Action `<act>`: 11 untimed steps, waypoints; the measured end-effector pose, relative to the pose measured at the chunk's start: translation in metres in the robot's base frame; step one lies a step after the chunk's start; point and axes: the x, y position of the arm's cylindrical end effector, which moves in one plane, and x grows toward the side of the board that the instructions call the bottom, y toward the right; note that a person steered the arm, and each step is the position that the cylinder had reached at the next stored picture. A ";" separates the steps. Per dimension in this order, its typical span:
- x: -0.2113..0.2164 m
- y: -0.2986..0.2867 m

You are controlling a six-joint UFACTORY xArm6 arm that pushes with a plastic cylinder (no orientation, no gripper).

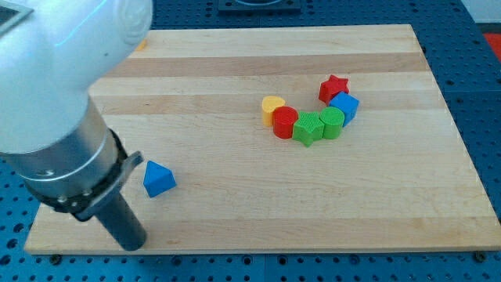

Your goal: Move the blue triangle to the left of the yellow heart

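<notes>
The blue triangle [158, 178] lies on the wooden board [235, 63] at the view's lower left. The yellow heart [272, 107] lies near the middle, well to the right of and above the triangle. My rod comes down at the view's lower left, and my tip [135, 243] rests on the board just left of and below the blue triangle, a short gap apart from it.
A curved row of blocks runs right from the yellow heart: a red cylinder [285, 122], a green star [309, 128], a green cylinder [332, 122], a blue cube [344, 106] and a red star [334, 87]. The arm's large white body [55, 70] covers the upper left.
</notes>
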 end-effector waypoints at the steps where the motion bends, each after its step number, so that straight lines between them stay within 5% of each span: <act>1: -0.052 0.011; 2: -0.092 0.012; 5: -0.111 -0.030; 8: -0.213 0.087; 10: -0.189 0.086; 11: -0.138 0.076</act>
